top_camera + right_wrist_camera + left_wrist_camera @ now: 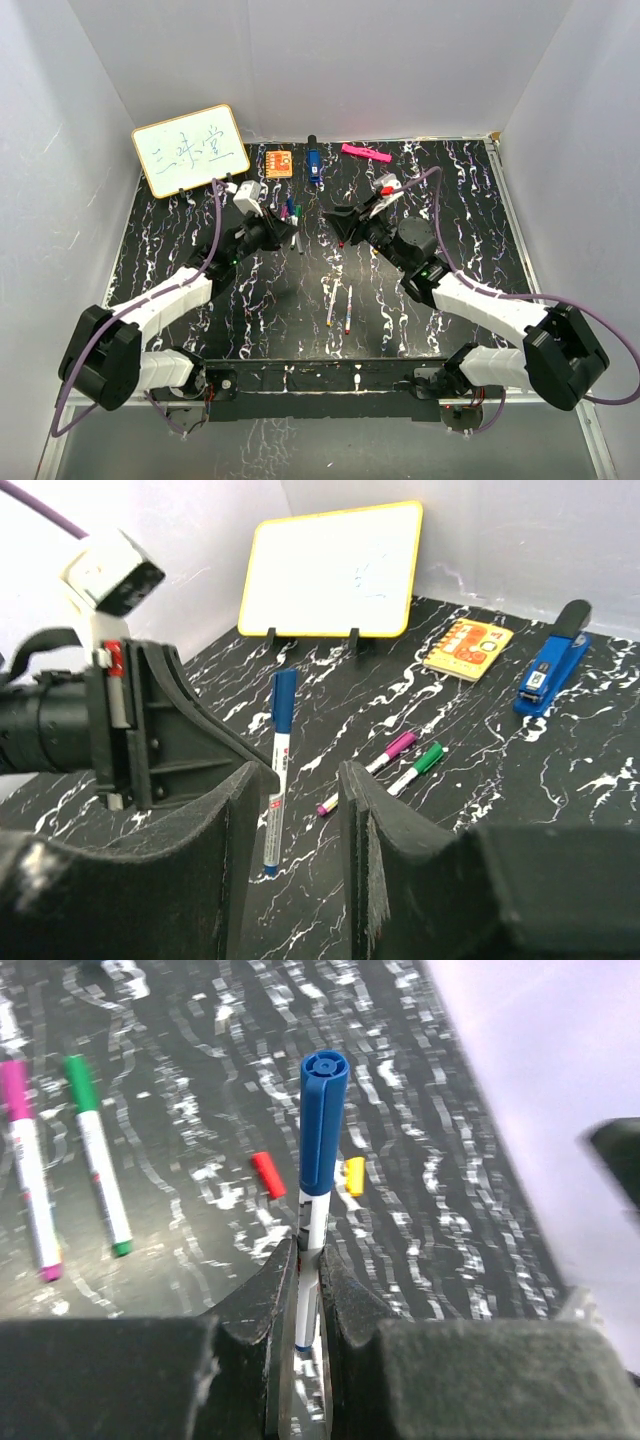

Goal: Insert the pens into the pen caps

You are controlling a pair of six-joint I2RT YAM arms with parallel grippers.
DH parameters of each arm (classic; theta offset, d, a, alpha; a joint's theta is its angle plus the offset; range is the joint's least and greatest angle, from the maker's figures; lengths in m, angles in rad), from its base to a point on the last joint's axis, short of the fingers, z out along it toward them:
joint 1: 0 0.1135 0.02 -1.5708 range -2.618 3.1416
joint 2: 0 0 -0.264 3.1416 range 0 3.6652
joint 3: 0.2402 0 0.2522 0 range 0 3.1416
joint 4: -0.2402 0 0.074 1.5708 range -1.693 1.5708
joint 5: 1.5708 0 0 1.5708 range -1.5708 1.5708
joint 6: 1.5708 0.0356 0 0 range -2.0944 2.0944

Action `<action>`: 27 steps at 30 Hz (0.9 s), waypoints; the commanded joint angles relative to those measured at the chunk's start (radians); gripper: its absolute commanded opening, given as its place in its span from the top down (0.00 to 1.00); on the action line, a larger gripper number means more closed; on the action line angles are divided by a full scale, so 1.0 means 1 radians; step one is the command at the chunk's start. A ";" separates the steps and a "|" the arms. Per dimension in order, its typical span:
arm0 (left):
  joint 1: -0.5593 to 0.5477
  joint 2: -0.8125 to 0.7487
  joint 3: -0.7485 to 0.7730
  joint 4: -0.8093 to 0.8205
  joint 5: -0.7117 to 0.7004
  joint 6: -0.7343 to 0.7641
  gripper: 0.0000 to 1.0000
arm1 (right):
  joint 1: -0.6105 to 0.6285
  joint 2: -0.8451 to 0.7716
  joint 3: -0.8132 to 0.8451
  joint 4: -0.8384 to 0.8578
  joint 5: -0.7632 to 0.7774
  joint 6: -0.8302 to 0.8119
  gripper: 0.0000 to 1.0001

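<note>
While left end effector (308,1260) clamps pen (315,1215), table (250,320) edges well apart.

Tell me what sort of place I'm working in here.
Probably a robot test cell, not a real office: plain white walls box in a black marbled tabletop, with a small whiteboard and blue stapler set out as props.

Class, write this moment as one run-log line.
left gripper: shut on blue pen, capped | right gripper: open | loose: red cap, yellow cap
</note>
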 commanded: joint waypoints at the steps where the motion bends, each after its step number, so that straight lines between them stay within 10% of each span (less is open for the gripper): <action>1: -0.001 0.030 0.082 -0.165 -0.200 0.148 1.00 | 0.007 -0.039 0.028 0.012 0.098 -0.008 0.65; 27: 0.149 0.550 0.523 -0.607 -0.358 0.349 1.00 | 0.006 -0.032 0.014 -0.142 0.387 0.006 0.65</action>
